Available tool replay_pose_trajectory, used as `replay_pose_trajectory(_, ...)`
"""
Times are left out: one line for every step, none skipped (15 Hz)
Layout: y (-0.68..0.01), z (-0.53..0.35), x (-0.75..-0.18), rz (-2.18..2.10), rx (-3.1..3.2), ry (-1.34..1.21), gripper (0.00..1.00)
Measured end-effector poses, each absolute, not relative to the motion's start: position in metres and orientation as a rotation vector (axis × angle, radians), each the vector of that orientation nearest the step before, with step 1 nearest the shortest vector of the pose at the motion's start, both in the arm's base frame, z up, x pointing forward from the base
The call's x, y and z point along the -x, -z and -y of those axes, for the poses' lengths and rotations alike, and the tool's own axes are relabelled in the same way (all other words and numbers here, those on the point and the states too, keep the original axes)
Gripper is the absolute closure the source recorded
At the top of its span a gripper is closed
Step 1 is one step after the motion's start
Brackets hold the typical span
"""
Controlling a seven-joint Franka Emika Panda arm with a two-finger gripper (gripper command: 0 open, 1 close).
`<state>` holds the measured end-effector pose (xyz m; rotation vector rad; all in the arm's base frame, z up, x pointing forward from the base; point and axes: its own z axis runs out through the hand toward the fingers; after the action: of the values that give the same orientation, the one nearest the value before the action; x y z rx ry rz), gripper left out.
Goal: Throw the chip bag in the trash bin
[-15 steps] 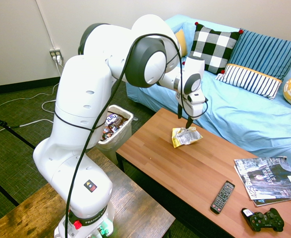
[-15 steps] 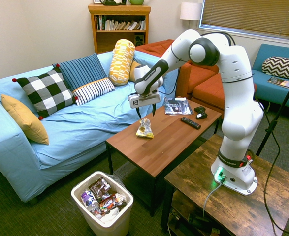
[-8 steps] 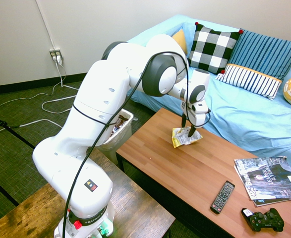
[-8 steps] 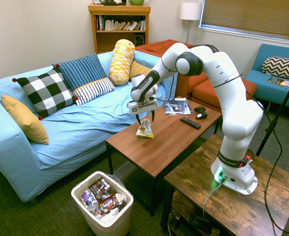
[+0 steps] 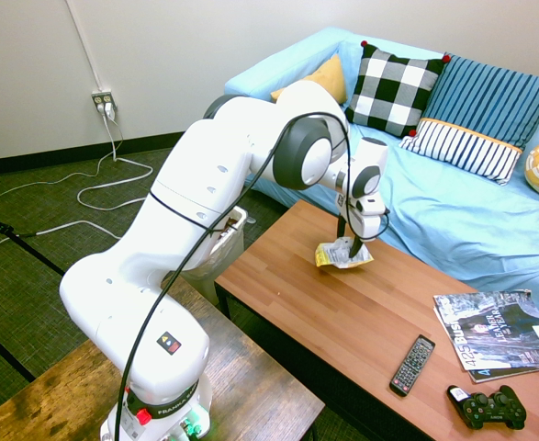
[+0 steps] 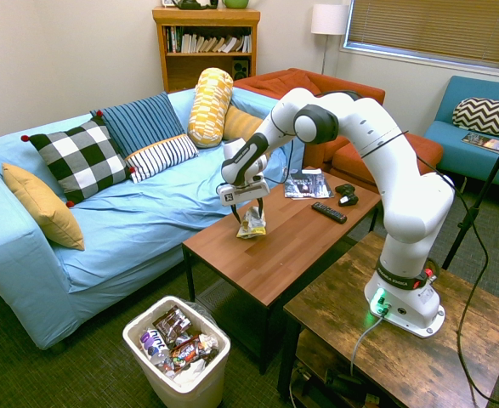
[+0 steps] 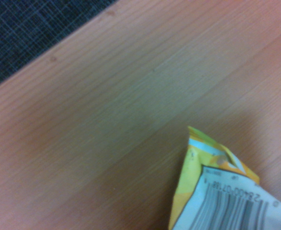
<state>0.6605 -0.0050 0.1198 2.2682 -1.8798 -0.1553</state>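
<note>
Yellow and silver, the crumpled chip bag point(image 6: 252, 228) rests on the wooden worktop point(image 6: 258, 272), near the middle of the frame in your second exterior view. Your hand point(image 6: 249, 218) is right down at it, pointing downward with its two fingers spread, one to either side of the bag. You have it open rather than clenched; whether either finger touches the foil, you cannot tell from here.

In the wrist view you see one pointed corner of the bag at the lower right of the frame, with a white barcode panel on it; the dark floor point(image 7: 30, 33) shows at the upper left, past the worktop's edge.

Your white trash bin point(image 6: 200, 391) stands on the floor at the bottom of the second exterior view, well apart from the bag, with wrappers point(image 6: 177, 340) inside. In the first exterior view the arm partly hides it.

On the same worktop, at the lower right of the first exterior view, you have a black remote point(image 5: 412, 365), a game controller point(image 5: 488, 407) and some magazines point(image 5: 499, 333). The light blue sofa point(image 5: 434, 220) runs alongside, across the upper right of that frame, with a black-and-white checked pillow point(image 5: 396, 89) among its cushions.
</note>
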Motion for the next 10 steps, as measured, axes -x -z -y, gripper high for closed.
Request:
replay_pose_trajectory(-0.1190,0.0050,-0.6599,1.877,-2.267,0.158,1.00)
replay_pose_trajectory(-0.1187,0.0052,-0.6598,1.876,-2.267,0.159,1.00)
replay_pose_trajectory(-0.1187,0.0052,-0.6598,1.875,-2.267,0.160,1.00)
replay_pose_trajectory(-0.1186,0.0051,-0.6597,1.874,-2.269,0.160,1.00)
replay_pose_trajectory(-0.1185,0.0048,-0.6596,1.872,-2.270,0.161,1.00)
replay_pose_trajectory(-0.1185,0.0051,-0.6596,1.871,-2.271,0.161,1.00)
replay_pose_trajectory(-0.1187,0.0063,-0.6596,1.867,-2.273,0.160,1.00)
replay_pose_trajectory(-0.1194,0.0083,-0.6597,1.859,-2.280,0.158,1.00)
replay_pose_trajectory(-0.1204,0.0097,-0.6598,1.847,-2.292,0.155,1.00)
replay_pose_trajectory(-0.1214,0.0095,-0.6592,1.835,-2.303,0.155,1.00)
